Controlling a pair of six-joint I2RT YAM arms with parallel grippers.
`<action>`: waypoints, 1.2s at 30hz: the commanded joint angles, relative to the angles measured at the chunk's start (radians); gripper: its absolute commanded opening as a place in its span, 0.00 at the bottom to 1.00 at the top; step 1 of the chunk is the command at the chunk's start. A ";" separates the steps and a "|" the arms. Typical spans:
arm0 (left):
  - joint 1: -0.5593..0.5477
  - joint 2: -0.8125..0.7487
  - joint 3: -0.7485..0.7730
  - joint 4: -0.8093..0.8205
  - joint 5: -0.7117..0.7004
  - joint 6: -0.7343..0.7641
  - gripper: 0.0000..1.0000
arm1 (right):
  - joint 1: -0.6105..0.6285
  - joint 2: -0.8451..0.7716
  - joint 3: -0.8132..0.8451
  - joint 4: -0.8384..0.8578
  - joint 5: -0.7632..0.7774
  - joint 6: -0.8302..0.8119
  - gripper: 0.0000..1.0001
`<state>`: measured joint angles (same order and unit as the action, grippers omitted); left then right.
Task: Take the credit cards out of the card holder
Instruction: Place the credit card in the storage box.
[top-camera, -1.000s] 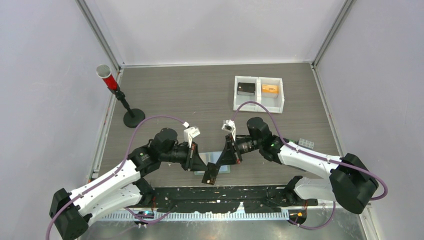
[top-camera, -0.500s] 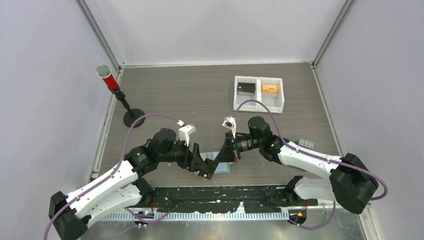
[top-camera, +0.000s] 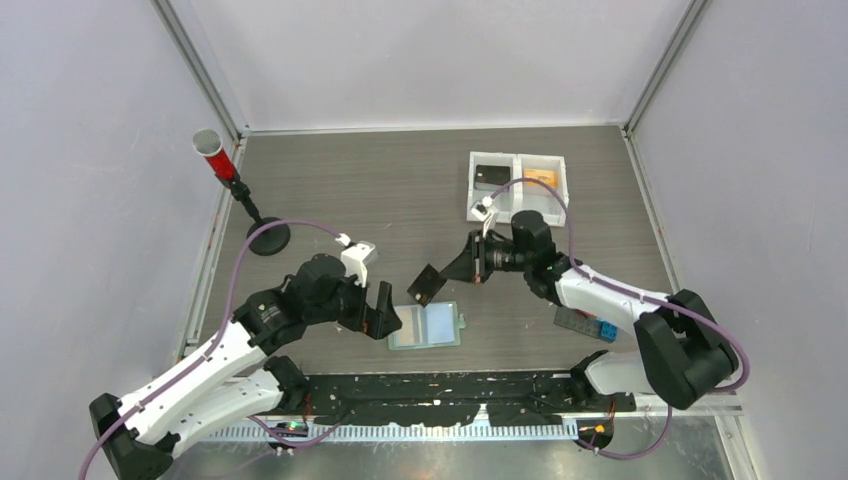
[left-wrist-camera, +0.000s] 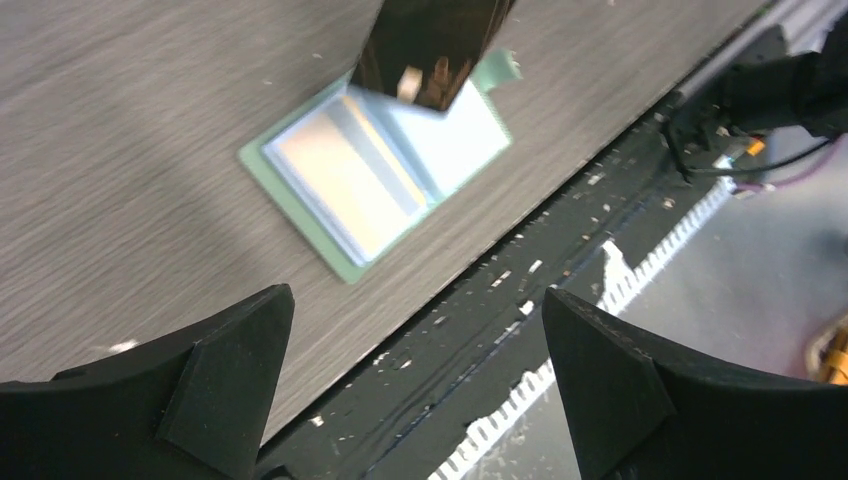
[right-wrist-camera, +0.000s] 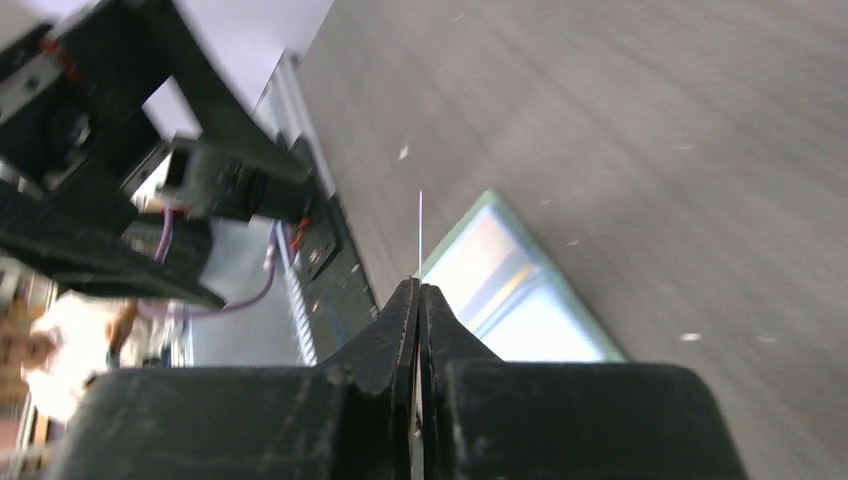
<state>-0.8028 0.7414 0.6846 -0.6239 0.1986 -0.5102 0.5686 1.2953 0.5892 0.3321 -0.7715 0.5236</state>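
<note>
The sage-green card holder (top-camera: 428, 326) lies open and flat on the table near the front edge, its pale inner pockets facing up (left-wrist-camera: 385, 165). My right gripper (top-camera: 448, 275) is shut on a credit card (top-camera: 427, 285), which looks dark brown and hangs tilted just above and behind the holder. In the left wrist view that card (left-wrist-camera: 432, 45) fills the top; in the right wrist view it is a thin edge-on line (right-wrist-camera: 420, 235) sticking out of the pinched gripper (right-wrist-camera: 418, 290). My left gripper (top-camera: 385, 317) stands wide open and empty at the holder's left edge (left-wrist-camera: 416, 292).
A white two-compartment tray (top-camera: 563, 185) at the back right holds a black item (top-camera: 491, 176) and an orange item (top-camera: 540, 178). A red-topped tube on a black stand (top-camera: 222, 163) is at the far left. A small blue-and-black block (top-camera: 588, 325) lies at the right front. A black strip (top-camera: 440, 390) runs along the near edge.
My left gripper opened and drew back to the left, away from the holder. My right gripper moved the card away toward the back. The holder now lies flat.
</note>
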 joint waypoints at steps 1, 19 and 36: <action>0.004 -0.028 0.074 -0.114 -0.185 0.046 0.99 | -0.128 0.063 0.093 0.076 0.078 0.070 0.05; 0.004 -0.062 0.139 -0.261 -0.255 0.202 0.99 | -0.454 0.348 0.608 -0.188 0.440 0.068 0.05; 0.004 -0.115 0.104 -0.245 -0.286 0.190 0.99 | -0.489 0.638 0.837 -0.237 0.491 0.137 0.05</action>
<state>-0.8028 0.6132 0.7872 -0.8822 -0.0708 -0.3321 0.0811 1.9102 1.3727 0.0738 -0.3004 0.6289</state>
